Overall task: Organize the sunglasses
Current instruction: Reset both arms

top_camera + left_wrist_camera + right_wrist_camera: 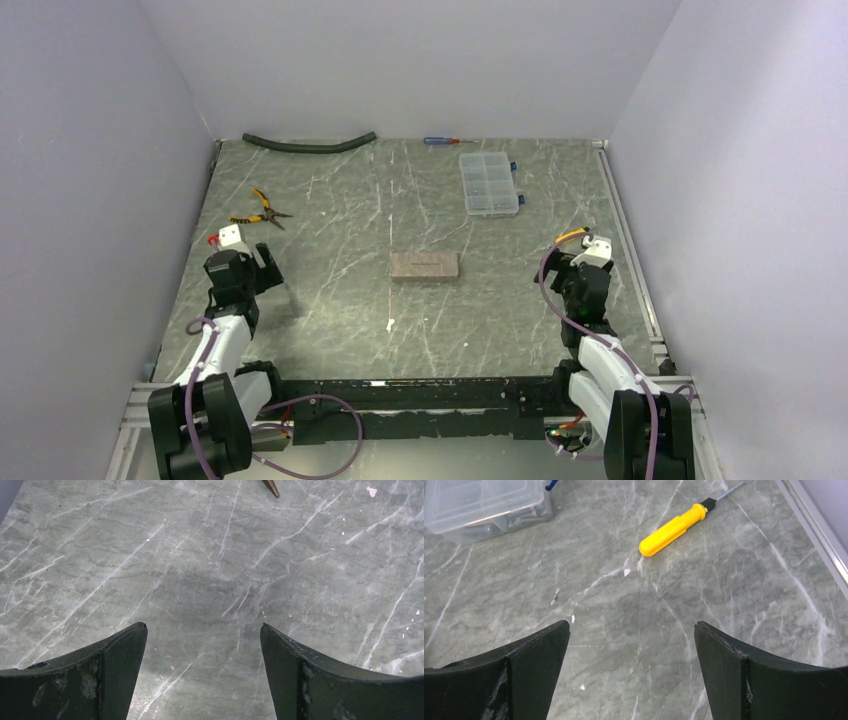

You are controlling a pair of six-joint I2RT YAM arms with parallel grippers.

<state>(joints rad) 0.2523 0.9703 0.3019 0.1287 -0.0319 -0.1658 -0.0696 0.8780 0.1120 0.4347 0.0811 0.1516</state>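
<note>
the left gripper (202, 630) is held spread wide over the bare marbled table (200, 555), with nothing grasped. yellow-handled pliers (262, 208) are laid beyond it. a brown case (425, 266) is seen at the table's middle. the sunglasses cannot be made out in any view. the right gripper (631, 627) is likewise parted and empty, with a clear box (484, 502) and a yellow screwdriver (673, 529) seen ahead.

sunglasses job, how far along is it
Done: perhaps everything: no sunglasses show anywhere and the brown case lies shut mid-table, so they may be inside, unconfirmed. In hand: nothing; left claw and right claw are open and empty. Remaining: nothing visible.
</note>
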